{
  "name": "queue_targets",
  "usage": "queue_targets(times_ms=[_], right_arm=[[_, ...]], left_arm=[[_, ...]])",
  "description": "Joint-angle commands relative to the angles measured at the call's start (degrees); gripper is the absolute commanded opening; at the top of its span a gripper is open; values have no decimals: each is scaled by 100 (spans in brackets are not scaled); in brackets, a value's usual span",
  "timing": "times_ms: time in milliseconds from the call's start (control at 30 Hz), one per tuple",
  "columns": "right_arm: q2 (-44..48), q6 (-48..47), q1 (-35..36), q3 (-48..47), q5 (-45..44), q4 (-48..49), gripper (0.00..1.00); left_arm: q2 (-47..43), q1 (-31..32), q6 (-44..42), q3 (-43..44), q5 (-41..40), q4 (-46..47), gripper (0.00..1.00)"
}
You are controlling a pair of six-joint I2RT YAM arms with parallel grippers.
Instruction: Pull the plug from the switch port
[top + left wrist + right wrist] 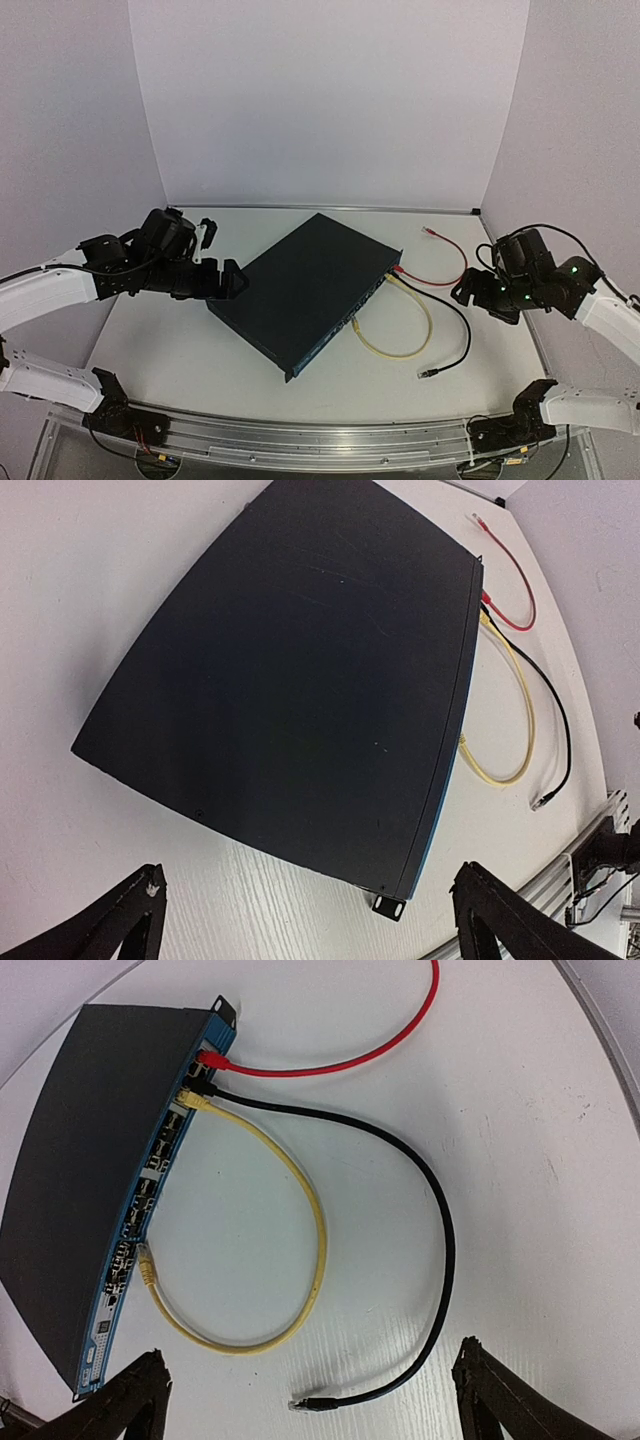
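Note:
The dark blue-black switch [305, 290] lies flat mid-table, its socket face turned right. In the right wrist view the switch [90, 1180] has a red plug [208, 1059], a black plug [205, 1088] and a yellow plug [195, 1102] side by side in ports at its far end. The yellow cable [315, 1250] loops back to the face at a second yellow plug [148, 1260]. The black cable's free end [305, 1403] lies on the table. My left gripper [235, 280] is open and empty at the switch's left edge. My right gripper [466, 293] is open and empty, right of the cables.
The red cable [445, 268] curves toward the back right corner. The black cable [462, 330] arcs to the near right. A metal rail [320, 440] runs along the near edge. White walls close off the back and sides. A mounting ear [388, 906] sticks out at the switch's near corner.

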State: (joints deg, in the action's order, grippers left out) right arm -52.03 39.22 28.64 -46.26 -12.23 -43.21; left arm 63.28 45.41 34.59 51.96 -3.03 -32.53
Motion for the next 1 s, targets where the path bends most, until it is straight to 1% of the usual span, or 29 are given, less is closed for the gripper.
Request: queue_targets(times_ms=[0,167,267,367,467,567,667,733,800,900,967], right_arm=[[-15,-159,17,-126,13,-46,97],[-376,-624,15,-379,151,-21,96],[-710,-938,15,-526,224,117,96],[-861,-1359,14,-454,502,674,96],[-965,-1714,17,-287,895,1225,95],[-1128,-2020,27,-109,1202,1664,93],[-1370,-2299,24,64,1655,2152,89],[-1604,-2427,25,82,1826,2330,87],[-1888,-2599,27,35,2029,2460,84],[-2186,-2787,61,67,2345,2969,81],[-2378,-2850,126,139,2395,3421,80]], left_arm=[[13,-14,-284,24,152,432,100],[240,-14,-605,186,260,851,100],[654,-14,-743,419,451,1044,100],[1241,-7,-920,664,674,1218,100],[1709,70,-1312,828,936,1452,100],[2117,448,-1845,1124,548,1329,100],[2576,1036,-2467,1411,66,1157,100],[2879,1287,-2714,1601,1,1088,100],[3160,1370,-2776,1843,54,958,100],[3619,1434,-2783,2074,-320,863,100],[3836,1467,-2819,2136,-539,884,100]])
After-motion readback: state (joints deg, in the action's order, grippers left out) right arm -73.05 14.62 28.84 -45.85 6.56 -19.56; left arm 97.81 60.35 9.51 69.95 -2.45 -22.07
